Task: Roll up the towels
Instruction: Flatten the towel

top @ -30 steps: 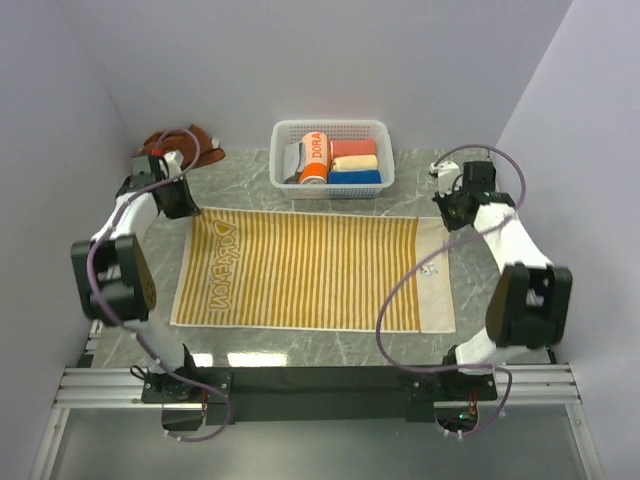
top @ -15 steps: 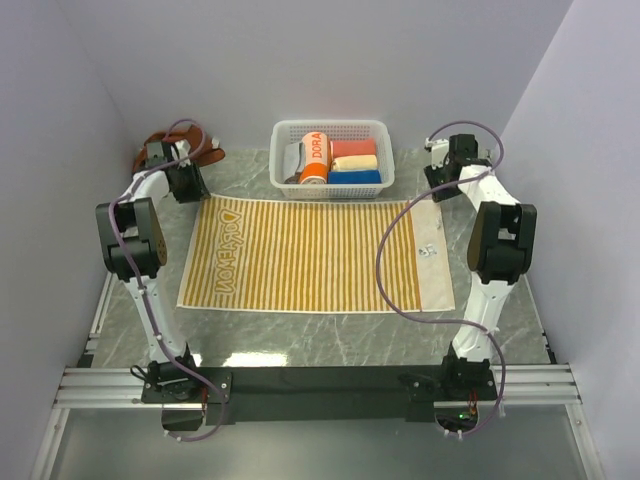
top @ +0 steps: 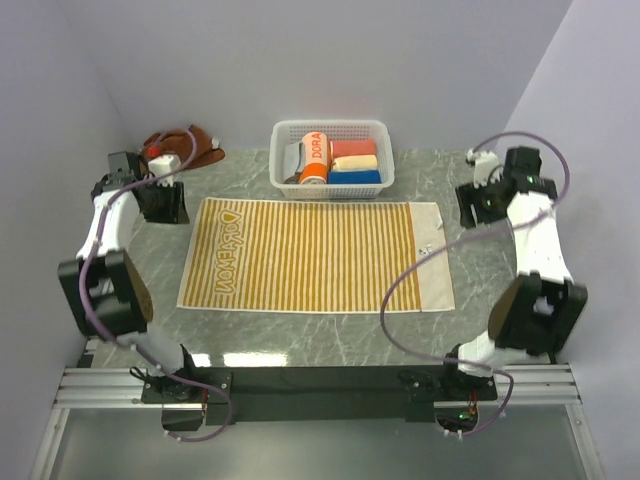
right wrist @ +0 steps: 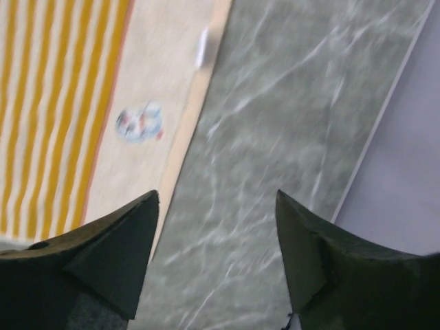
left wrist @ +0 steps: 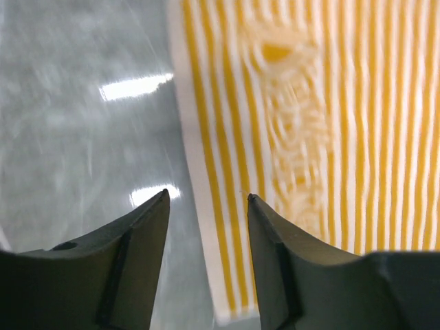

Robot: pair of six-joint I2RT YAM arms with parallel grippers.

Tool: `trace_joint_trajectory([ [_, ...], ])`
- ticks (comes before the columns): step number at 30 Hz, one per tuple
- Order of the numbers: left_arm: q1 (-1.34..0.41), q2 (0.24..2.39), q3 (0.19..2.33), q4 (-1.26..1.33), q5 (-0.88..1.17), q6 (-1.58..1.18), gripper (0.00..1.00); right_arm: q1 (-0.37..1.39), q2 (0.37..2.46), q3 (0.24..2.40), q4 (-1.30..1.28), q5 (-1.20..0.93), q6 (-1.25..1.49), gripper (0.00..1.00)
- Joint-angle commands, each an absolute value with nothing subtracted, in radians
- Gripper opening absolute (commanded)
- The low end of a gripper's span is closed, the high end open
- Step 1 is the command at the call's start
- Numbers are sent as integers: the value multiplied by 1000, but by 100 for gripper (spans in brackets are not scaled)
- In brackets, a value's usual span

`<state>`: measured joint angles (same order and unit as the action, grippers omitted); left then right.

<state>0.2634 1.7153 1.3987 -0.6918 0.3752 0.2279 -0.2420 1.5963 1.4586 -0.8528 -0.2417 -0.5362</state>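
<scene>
The cream-yellow towel [top: 315, 255] with thin orange stripes and lettering lies spread flat on the marble table [top: 480, 270]. My left gripper [top: 172, 205] hovers just off its far-left corner, jaws open. In the left wrist view the towel's white edge [left wrist: 206, 227] runs between the empty fingers [left wrist: 141, 254] of that gripper [left wrist: 208, 199]. My right gripper [top: 472, 205] hangs open beside the far-right corner. Under it [right wrist: 216, 196] is bare marble, with the towel [right wrist: 82, 103] to its left. The rust-brown towel [top: 205, 150] lies bunched at the back left, partly hidden behind the left arm.
A white basket [top: 330, 124] stands at the back centre. It holds an orange "DORA" roll [top: 315, 158] and small red, yellow and blue rolls [top: 355, 162]. Walls close in on the left, right and back. The arm bases sit on the black rail [top: 320, 380] at the near edge.
Both grippers have opened and let go of the striped towel's far corners after drawing it toward the back. Both arms have swung outward, off the towel.
</scene>
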Motion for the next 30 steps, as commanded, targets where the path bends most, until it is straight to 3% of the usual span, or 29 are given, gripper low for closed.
trace_joint_trajectory([
  [1,255,1551,1267,-891,425,480,49,-242,1446,1278,-1081,-337,-643,71],
  [4,255,1464,1135,-914,426,488,40,-239,1379,1139,-1092,-342,-631,46],
  [7,256,1421,1040,-897,411,476,31,-238,1364,1034,-1057,-339,-608,39],
  [13,256,1416,922,-827,376,440,22,-224,1428,934,-994,-338,-568,34],
  [30,272,1506,920,-824,399,416,18,-153,1637,828,-789,-132,-532,26],
])
